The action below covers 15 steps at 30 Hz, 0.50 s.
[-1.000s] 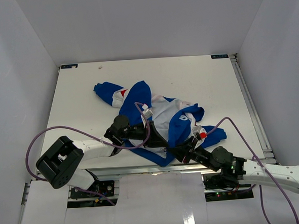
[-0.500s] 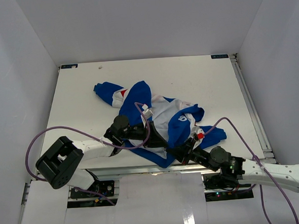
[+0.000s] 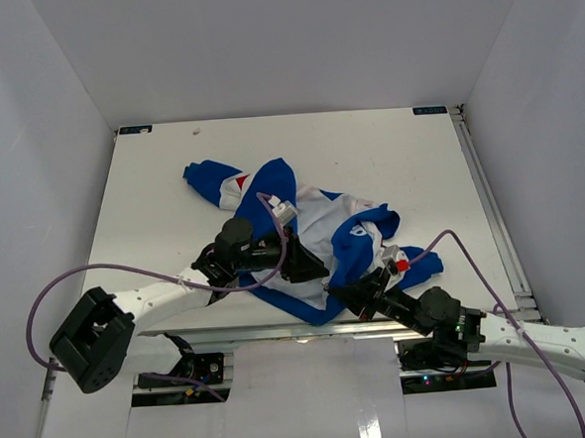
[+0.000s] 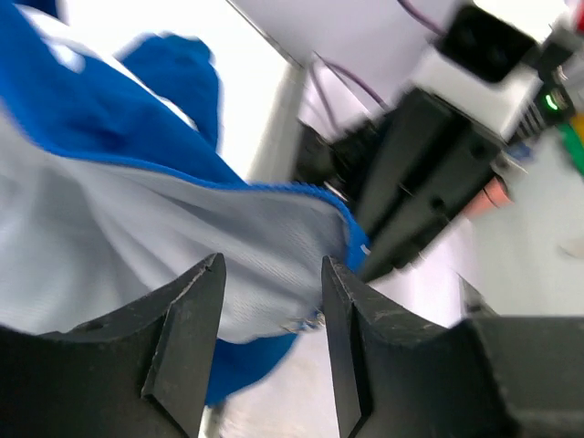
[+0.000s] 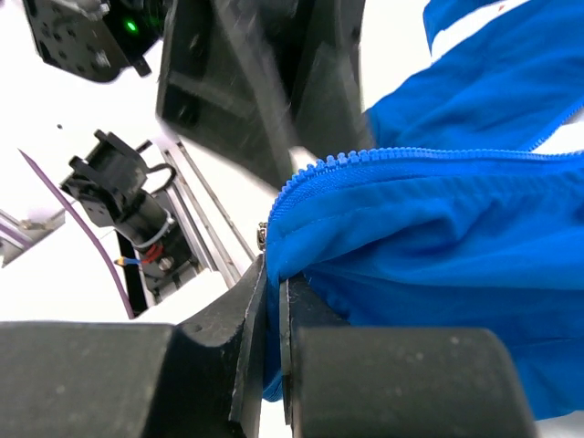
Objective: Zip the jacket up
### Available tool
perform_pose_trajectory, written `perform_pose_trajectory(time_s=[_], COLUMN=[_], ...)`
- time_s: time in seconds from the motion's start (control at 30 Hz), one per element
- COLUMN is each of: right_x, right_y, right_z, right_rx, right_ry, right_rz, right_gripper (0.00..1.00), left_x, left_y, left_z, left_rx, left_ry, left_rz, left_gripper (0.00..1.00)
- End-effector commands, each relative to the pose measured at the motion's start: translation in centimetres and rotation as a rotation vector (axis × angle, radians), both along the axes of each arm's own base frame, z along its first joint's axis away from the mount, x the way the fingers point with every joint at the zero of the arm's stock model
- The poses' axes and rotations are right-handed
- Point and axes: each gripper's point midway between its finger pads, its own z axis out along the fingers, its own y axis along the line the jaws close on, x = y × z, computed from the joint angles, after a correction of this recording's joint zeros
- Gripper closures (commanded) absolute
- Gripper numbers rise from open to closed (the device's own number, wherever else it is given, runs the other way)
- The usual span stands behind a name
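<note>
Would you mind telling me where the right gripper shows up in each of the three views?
Top external: right gripper lower centre, at the jacket's near hem.
Left wrist: right gripper, black, right of centre, tips at the fabric's corner.
Right wrist: right gripper bottom centre, shut on blue fabric.
Shared landmark: the jacket's zipper-edged blue corner.

Bright, even light; shadows soft. Motion blur smears everything past the left jaws; at the right jaws, detail is crisp.
</note>
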Motion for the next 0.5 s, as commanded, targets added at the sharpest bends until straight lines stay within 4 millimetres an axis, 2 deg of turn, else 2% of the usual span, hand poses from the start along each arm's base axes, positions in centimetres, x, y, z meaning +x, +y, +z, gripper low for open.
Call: perform_pose_trajectory(time_s=[0.0,0.1,0.17,0.27,0.33,0.47], right_x=[0.1,0.0,0.0,0.1,0.0,0.0], right_y=[-0.5,-0.5,-0.7,-0.8,-0.8,-0.9], right_z=[-0.3,-0.2,-1.8,-2.4,-2.4,-2.4], right_rx=[0.023,0.030,0.001,-0.013,-0.013,-0.006], right_ry=[-0.020,-0.019,-0.008,0.011,0.012,0.016], right_rz=[-0.010,-0.008,-0.010,-0.016,-0.016,-0.015], right_gripper=[0.92,0.92,0.92,0.92,0.92,0.92], left_x=[4.8,6.8,8.1,9.5,10.7,12.2], left_y=[2.2,4.0,5.2,6.8,7.8,8.1], left_z=[0.3,0.0,-0.5,-3.3,-4.3,-7.3], left_rx=[0.175,0.250,0.297,0.437,0.510,0.646], left_ry=[-0.081,-0.114,-0.119,-0.079,-0.080,-0.063], left_rz=[0.300,0.441,0.533,0.624,0.689,0.722], left_gripper=[0.42,0.42,0.42,0.43,0.43,0.46])
